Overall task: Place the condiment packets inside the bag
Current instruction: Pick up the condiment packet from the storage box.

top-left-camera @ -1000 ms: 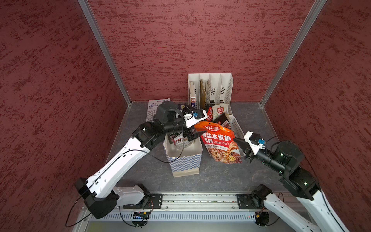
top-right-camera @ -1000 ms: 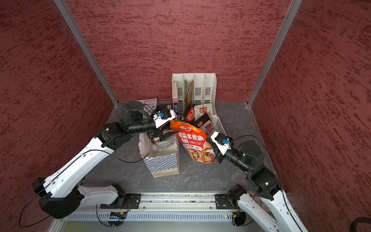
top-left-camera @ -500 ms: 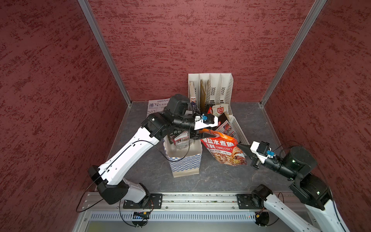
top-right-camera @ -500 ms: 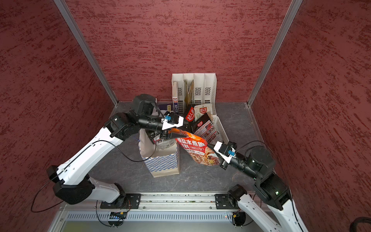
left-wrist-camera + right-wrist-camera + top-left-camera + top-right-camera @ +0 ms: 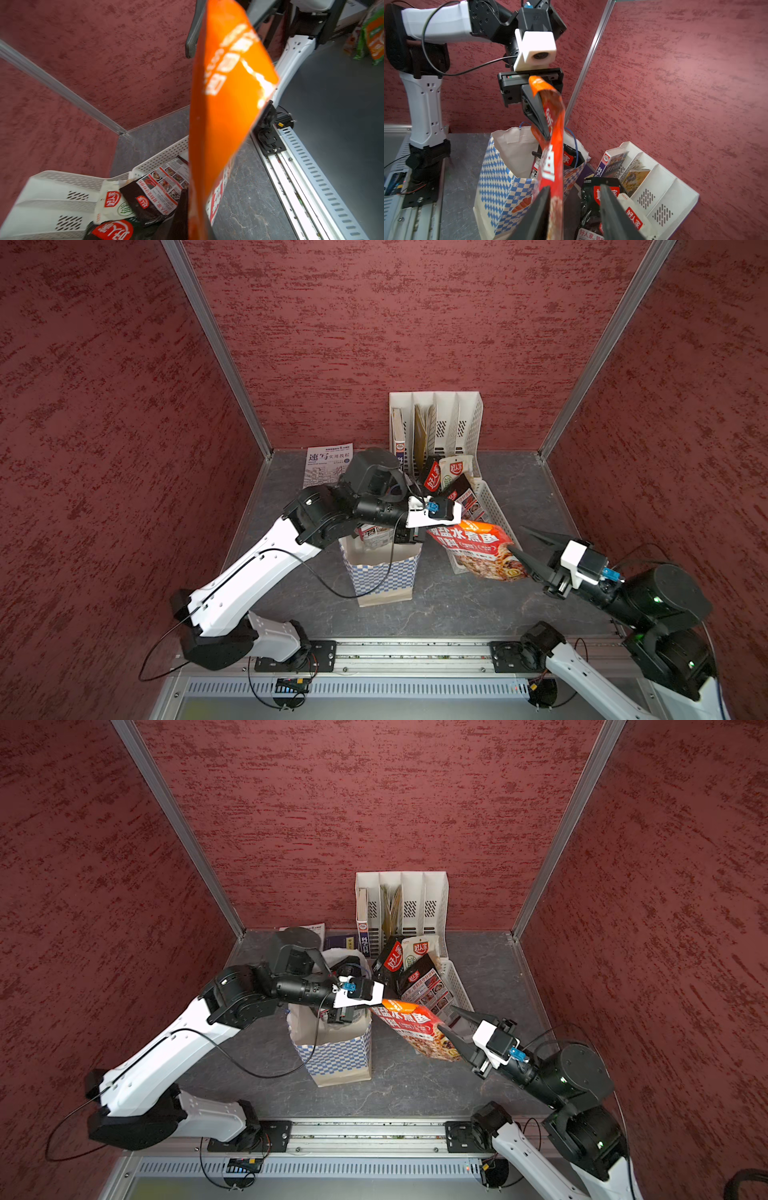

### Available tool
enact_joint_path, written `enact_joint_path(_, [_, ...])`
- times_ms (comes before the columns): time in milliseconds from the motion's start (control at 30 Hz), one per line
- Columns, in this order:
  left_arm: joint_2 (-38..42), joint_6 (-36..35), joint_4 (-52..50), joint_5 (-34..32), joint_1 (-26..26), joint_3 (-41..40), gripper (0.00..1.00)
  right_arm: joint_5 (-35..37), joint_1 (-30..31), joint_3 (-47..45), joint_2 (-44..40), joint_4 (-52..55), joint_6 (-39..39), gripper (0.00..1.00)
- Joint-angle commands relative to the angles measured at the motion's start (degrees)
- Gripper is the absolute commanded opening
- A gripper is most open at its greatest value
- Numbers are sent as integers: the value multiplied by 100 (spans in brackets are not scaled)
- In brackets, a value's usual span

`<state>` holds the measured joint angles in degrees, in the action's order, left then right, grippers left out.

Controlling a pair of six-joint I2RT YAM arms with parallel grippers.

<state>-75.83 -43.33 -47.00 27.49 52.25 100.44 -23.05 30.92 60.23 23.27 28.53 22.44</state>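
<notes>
Orange packet (image 5: 473,551) hangs just beside the bag (image 5: 382,576); left gripper (image 5: 545,133) clamped on its upper edge; right gripper (image 5: 515,538) stands with jaws apart, the packet's lower end between them.

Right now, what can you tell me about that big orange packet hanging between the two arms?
The orange packet is a flat, glossy pouch: orange at the top, white Chinese characters on red, and a food photo lower down. It hangs tilted in the air beside the bag, not inside it. The left gripper is shut on its upper corner. The right gripper is open, with its jaws on either side of the lower end.
</notes>
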Motion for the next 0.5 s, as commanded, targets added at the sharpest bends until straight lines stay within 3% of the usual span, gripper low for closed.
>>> enact_joint_path(0, [763,553,1331,-874,-4,-138,0,77,-17,-63,-157,-581,-451,66])
enact_joint_path(100, [1189,478,1333,-1428,-31,-201,0,142,-17,-161,-198,-665,-630,71])
enact_joint_path(300, [1649,188,799,-2753,-125,-340,0,263,-15,-337,-167,-744,-852,71])
enact_joint_path(467, [1886,233,684,-3238,-258,-657,0,236,-20,-365,-150,-718,-983,70])
